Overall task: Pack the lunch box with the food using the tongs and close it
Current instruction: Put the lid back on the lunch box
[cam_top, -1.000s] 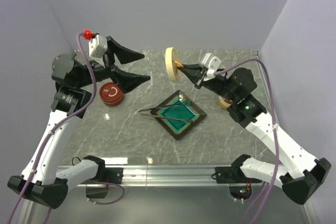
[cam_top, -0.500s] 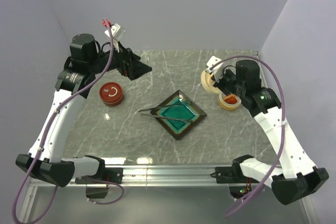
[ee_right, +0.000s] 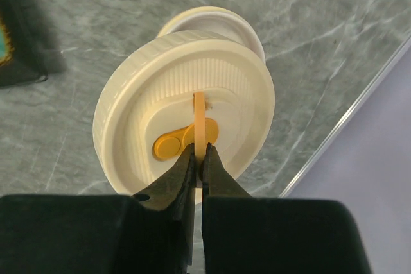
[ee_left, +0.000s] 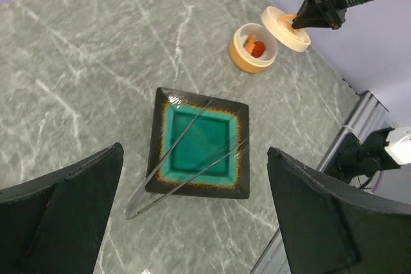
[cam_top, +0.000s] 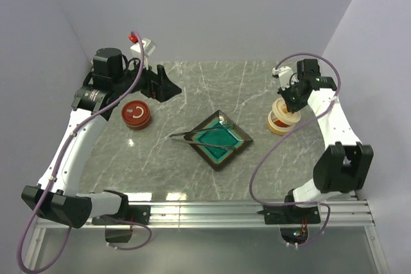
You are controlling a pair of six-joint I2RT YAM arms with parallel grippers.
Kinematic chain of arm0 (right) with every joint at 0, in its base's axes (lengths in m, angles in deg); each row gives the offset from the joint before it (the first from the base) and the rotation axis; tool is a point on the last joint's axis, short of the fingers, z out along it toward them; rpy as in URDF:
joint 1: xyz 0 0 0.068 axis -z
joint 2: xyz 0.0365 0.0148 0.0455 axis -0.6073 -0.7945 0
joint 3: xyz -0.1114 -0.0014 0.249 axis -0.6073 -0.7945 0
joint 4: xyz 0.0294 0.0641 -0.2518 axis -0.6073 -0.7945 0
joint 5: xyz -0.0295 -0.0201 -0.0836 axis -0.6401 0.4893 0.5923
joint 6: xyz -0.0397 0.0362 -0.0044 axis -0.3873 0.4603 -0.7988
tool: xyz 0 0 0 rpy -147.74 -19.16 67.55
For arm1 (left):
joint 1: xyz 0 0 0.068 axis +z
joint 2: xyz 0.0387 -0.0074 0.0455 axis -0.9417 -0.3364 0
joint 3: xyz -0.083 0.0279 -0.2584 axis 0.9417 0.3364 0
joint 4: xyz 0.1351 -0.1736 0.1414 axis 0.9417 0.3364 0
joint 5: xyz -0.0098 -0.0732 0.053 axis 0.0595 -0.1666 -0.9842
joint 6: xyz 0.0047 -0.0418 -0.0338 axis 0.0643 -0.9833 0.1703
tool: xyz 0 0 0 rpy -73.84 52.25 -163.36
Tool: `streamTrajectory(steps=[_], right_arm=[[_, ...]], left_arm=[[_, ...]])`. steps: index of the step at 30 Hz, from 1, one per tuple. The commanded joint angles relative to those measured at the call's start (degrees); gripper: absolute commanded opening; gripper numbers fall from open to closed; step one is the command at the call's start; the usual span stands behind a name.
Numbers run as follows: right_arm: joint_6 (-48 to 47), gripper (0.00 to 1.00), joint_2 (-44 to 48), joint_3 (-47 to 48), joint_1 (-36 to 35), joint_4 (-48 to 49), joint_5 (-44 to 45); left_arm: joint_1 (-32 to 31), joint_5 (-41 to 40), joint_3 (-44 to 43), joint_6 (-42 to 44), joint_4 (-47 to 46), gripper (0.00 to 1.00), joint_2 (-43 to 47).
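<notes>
Top: left gripper [cam_top: 168,89] spread wide and empty, red tub [cam_top: 136,115] just beside it. Right gripper [cam_top: 290,99] clamped on lid [cam_top: 283,111], cup [cam_top: 277,126] just below. Tongs [cam_top: 205,134] lie untouched across dish [cam_top: 221,156], between the grippers.

Left wrist: orange lumps [ee_left: 257,47] sit in cup; egg piece not seen.

Right wrist: jaws pinch lid tab [ee_right: 200,117]; cup contents hidden behind lid.

Judgement: packing done; closing still to do.

No readable text, brand or number is showing in any view. The red round container [cam_top: 136,115] is carrying a white curved mark with a small dot on its lid. It is looking like a C or a logo, but it is coming out too small to tell.
</notes>
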Motion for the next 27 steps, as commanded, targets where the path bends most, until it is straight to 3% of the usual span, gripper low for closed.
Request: streamTrajectory(steps=[1, 16, 27], right_arm=[[6.8, 0.00, -3.9, 4.5, 2.1, -1.8, 0.3], [13.8, 0.00, -10.0, 1.6, 1.7, 7.6, 9.7], [15.0, 0.00, -13.1, -0.8, -2.9, 11.5, 14.1]], left_arm=[[0.5, -4.1, 0.9, -1.7, -1.5, 0.99, 2.2], [0.6, -5.9, 3.1, -2.2, -3.2, 0.99, 1.9], [0.6, -6.6, 3.3, -2.1, -3.1, 0.99, 1.7]])
